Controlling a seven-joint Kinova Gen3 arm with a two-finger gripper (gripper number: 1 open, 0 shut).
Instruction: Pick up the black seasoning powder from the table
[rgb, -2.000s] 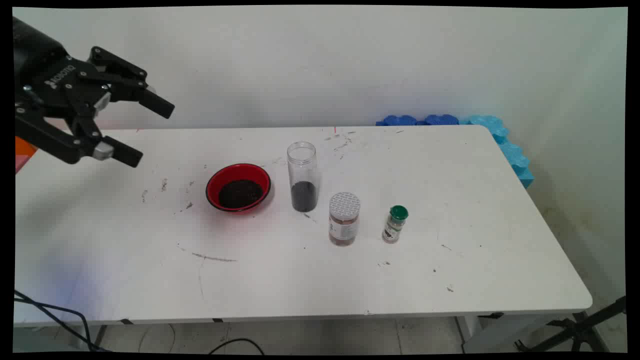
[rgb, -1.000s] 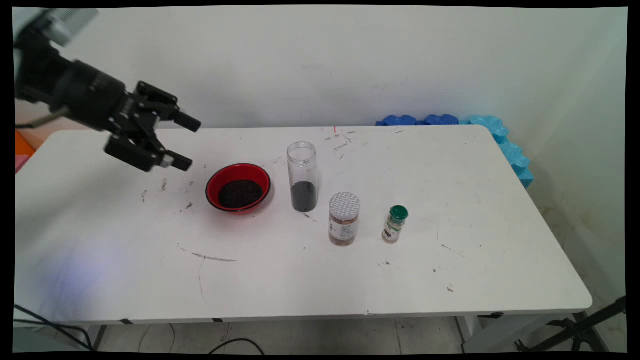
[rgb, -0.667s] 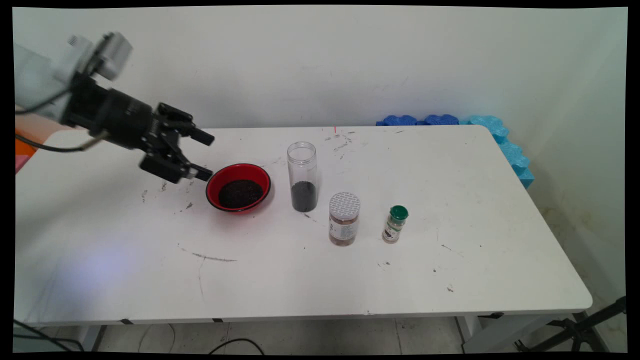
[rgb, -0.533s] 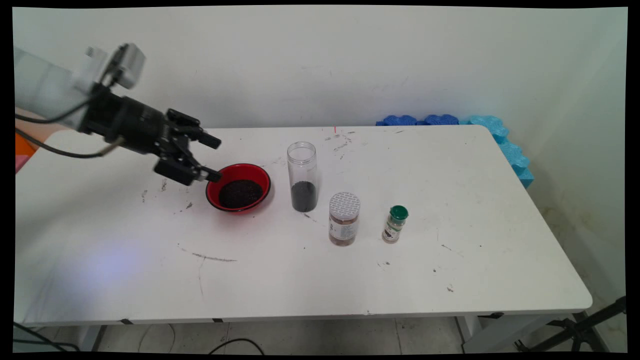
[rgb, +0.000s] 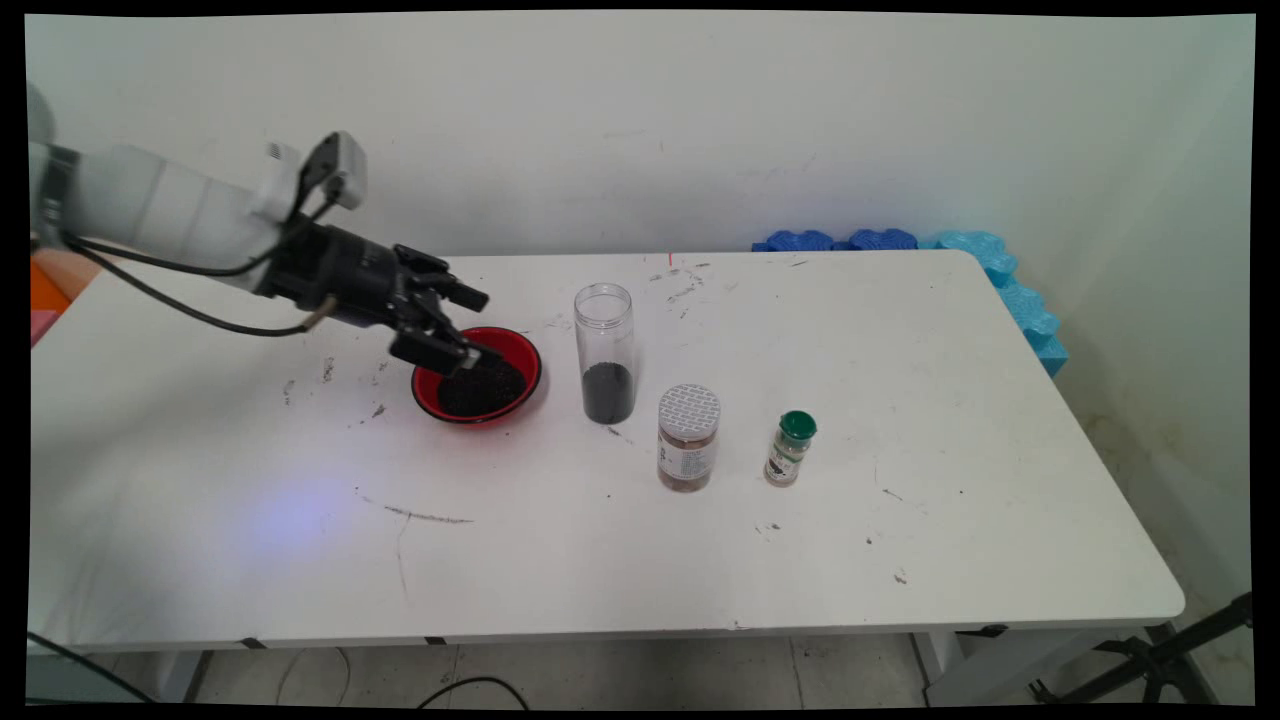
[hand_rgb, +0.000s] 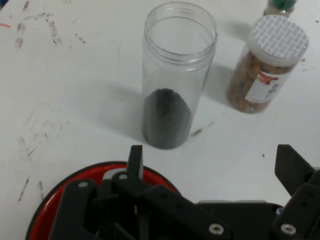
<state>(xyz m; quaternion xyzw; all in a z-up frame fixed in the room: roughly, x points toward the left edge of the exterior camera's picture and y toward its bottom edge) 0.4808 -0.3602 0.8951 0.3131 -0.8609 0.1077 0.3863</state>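
Hand view: red bowl (hand_rgb: 47, 212) mostly hidden behind gripper (hand_rgb: 212, 167) linkage, cut off by bottom edge; its contents not visible there. Green-capped bottle (hand_rgb: 280, 5) cut by top edge, only a sliver shows. Label on brown spice jar (hand_rgb: 267, 65) unreadable. Main view: gripper's lower finger (rgb: 470, 352) covers part of bowl's far-left rim; touching or not, can't tell. Small bottle's label (rgb: 785, 462) too small to read.
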